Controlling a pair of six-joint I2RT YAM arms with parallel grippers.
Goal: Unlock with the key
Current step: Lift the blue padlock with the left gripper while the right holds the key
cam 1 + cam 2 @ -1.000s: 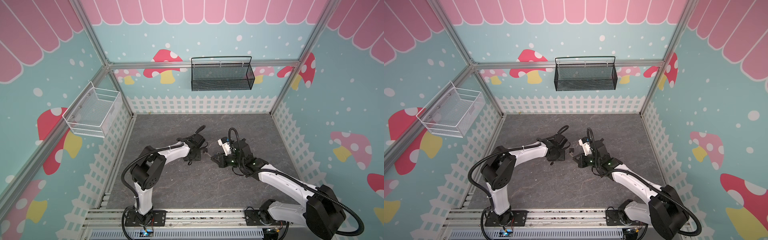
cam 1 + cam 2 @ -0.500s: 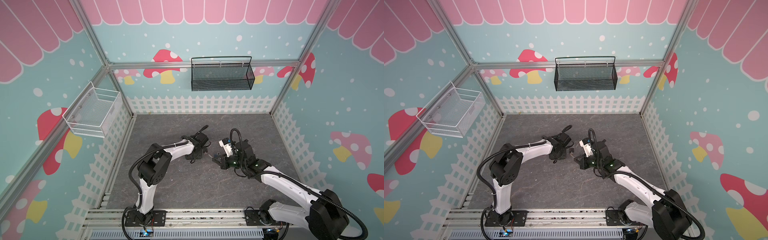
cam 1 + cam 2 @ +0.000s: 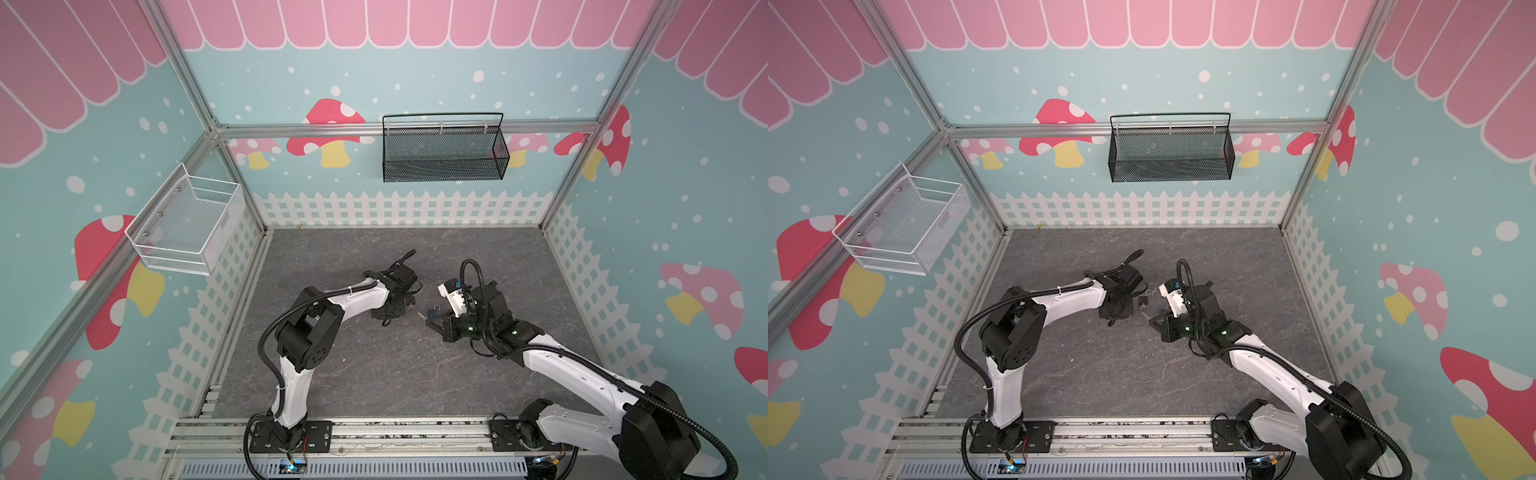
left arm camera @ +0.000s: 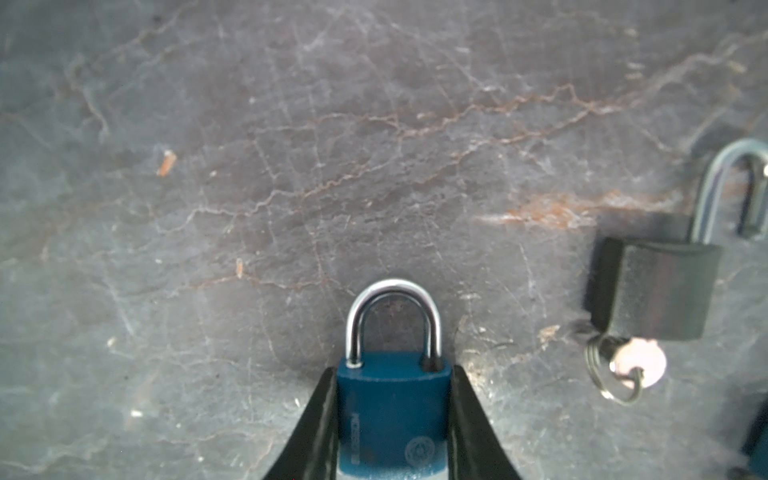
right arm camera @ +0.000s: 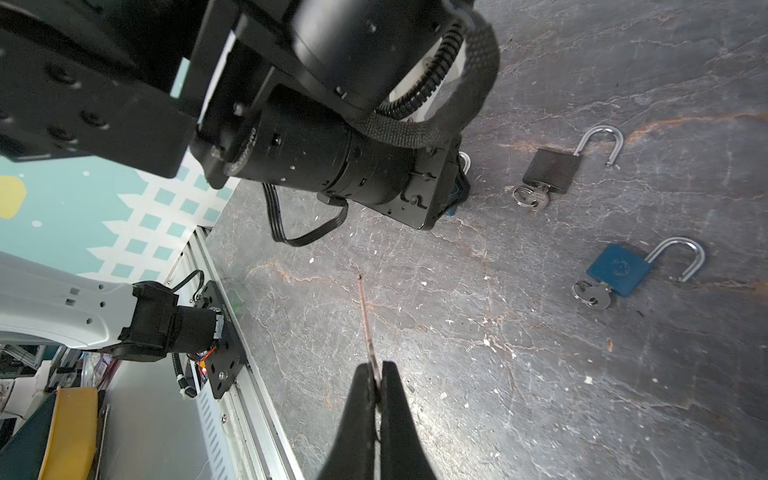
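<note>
task thing: blue padlock with a closed steel shackle (image 4: 392, 409), low on the grey marbled bench (image 4: 291, 145) near its centre. I can't tell if it is lifted.
left pincer (image 4: 394, 370): narrowed onto the blue lock, with a finger flush on each flank of the body. The shackle points out past the tips. Clamp firmness not visible.
right pincer (image 5: 376, 368): fully closed on a thin metal key (image 5: 368, 320). The blade is edge-on and sticks out beyond the tips, clear of any lock.
layout, both top views: right pincer at about 4 o'clock of the left one, with a gap between them.
done already: black padlock with a swung-open shackle (image 5: 548, 170) and a second blue padlock, also open (image 5: 618, 270). Each has a key on a ring in its base. Both lie near the left pincer, around its 3 o'clock.
step: my read is lock being secured, key not yet presented.
risk 1: the keyway end seems to face back into the left pincer, so the key may have no clear path without a re-orient.
risk 2: smooth lock flanks and a side grip mean insertion push could slide or twist the body.
risk 3: with so little of the key clamped, a slight misalignment could pivot it or pop it out.
risk 4: a sweep of the wrist could knock the opened locks.
vs one second ago: left elbow has swung toward 3 o'clock, closer to bench centre. Left wrist has barely shifted. Right pincer is in about the same spot, same closed grip.
</note>
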